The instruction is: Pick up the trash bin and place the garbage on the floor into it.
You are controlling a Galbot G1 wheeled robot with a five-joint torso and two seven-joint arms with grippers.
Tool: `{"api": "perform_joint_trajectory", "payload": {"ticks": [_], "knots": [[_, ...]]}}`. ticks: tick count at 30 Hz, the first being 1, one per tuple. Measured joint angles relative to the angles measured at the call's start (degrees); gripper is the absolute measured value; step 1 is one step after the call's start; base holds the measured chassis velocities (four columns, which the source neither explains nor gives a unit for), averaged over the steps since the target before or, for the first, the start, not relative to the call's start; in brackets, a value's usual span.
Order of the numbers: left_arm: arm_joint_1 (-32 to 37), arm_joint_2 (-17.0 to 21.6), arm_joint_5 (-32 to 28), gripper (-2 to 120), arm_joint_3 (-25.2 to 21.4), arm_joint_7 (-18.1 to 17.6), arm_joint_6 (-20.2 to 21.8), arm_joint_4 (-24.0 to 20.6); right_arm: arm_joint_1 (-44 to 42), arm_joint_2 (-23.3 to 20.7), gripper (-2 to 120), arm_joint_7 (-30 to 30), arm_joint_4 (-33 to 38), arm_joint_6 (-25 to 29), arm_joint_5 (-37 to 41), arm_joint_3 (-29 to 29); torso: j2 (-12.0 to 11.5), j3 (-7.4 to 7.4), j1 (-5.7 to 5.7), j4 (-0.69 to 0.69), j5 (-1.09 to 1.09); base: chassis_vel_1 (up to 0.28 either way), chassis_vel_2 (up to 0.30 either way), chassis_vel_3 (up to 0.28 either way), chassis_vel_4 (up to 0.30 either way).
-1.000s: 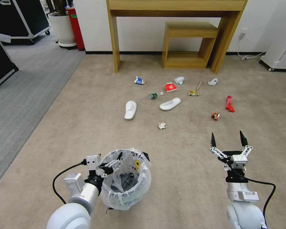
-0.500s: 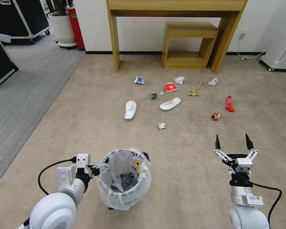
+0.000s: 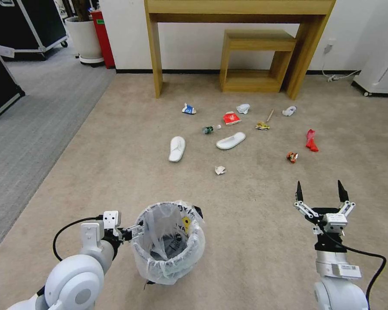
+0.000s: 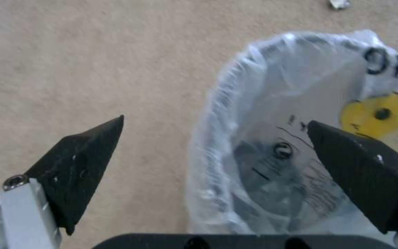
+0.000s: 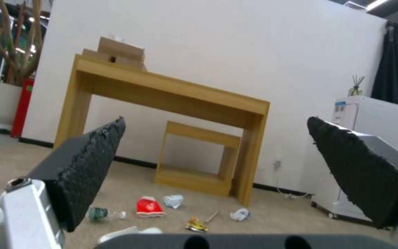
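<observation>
Beige carpet carries one trash bin nearest, its rim straddled by the spread fingers of the left gripper; the right gripper is held wide apart, well to its right. Farther off, two slippers, one bottle, one red cup and perhaps three tissue wads are scattered.

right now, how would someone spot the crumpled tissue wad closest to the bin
Start at the tall wooden table against the wall and come down past the two flat white slippers on the beige carpet. The small crumpled white tissue wad lies alone, nearer the bag-lined round bin than any other litter.
</observation>
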Motion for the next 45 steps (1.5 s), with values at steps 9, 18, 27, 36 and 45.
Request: {"api": "perform_joint_trajectory", "payload": {"ticks": [9, 18, 27, 36, 45], "knots": [[-2.33, -2.72, -0.73, 100, 3.41, 0.85, -0.92, 3.28, 0.01, -0.07, 100, -0.07, 0.0, 0.19, 0.11, -0.07, 0.0, 0.0, 0.0, 0.0, 0.0, 0.0, 0.0, 0.0, 0.0], [-3.75, -5.18, -0.79, 100, 6.55, 1.14, -1.37, 6.49, -0.13, -0.32, 100, -0.16, 0.37, 0.22, 0.09, -0.21, 0.0, 0.0, 0.0, 0.0, 0.0, 0.0, 0.0, 0.0, 0.0], [-3.29, -5.09, -1.83, 100, 5.57, 1.74, -1.03, 9.31, 0.45, -1.06, 100, -0.23, 0.11, 0.21, 0.16, -1.52, 0.0, 0.0, 0.0, 0.0, 0.0, 0.0, 0.0, 0.0, 0.0], [-3.81, -6.29, -1.73, 100, 5.53, -0.43, 1.3, 11.41, 0.57, -1.15, 100, -0.24, -0.28, 0.32, 0.17, -1.52, 0.0, 0.0, 0.0, 0.0, 0.01, 0.0, 0.0, 0.0, 0.0], [-7.09, -7.35, -4.02, 100, 6.49, -0.53, 0.55, 13.85, 0.91, -0.99, 100, -0.41, -0.52, 0.52, 0.16, -1.79, 0.01, -0.01, 0.0, 0.0, 0.03, 0.0, 0.0, 0.0, 0.0]]}}
